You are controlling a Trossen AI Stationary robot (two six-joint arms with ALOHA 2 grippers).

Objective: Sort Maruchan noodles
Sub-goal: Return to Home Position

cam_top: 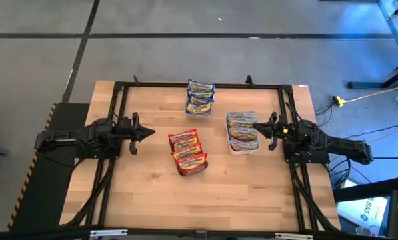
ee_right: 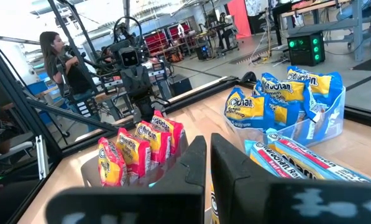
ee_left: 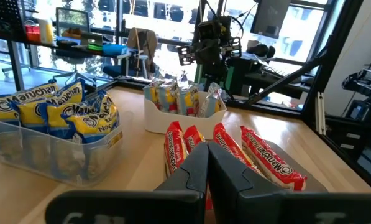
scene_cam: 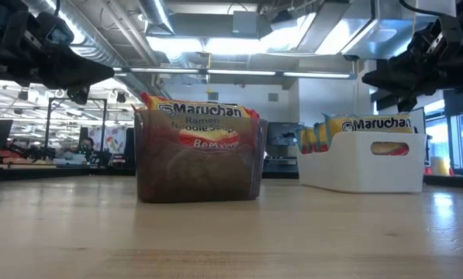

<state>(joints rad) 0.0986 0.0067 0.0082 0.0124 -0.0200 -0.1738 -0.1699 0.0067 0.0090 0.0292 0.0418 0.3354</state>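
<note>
hovering over the bench (cam_top: 152, 193) in the high view, left end effector (cam_top: 150, 133) sits left of the red packs (cam_top: 187, 152), right end effector (cam_top: 263, 131) just right of the light blue and yellow packs (cam_top: 242, 128) in the white bin (cam_top: 242, 151). blue packs (cam_top: 201, 97) sit at the far middle, apart from both arms. neither end effector touches a pack.

low view: red packs stand upright in a grey bin (scene_cam: 198, 178) at centre, white bin to its right with packs upright inside. both arms hang high, left arm at top left, right arm at top right, well above the bins.

left wrist view: fingers (ee_left: 191, 171) pressed together, pinching nothing. red packs lie just ahead, blue packs stand in a clear bin (ee_left: 48, 158) to one side, white bin beyond, right arm behind it.

right wrist view: fingers (ee_right: 194, 165) pressed together, nothing between. light blue and yellow packs lie just beside them, red packs upright ahead, blue packs in the clear bin off to the side. a person (ee_right: 61, 56) stands in the room behind.
</note>
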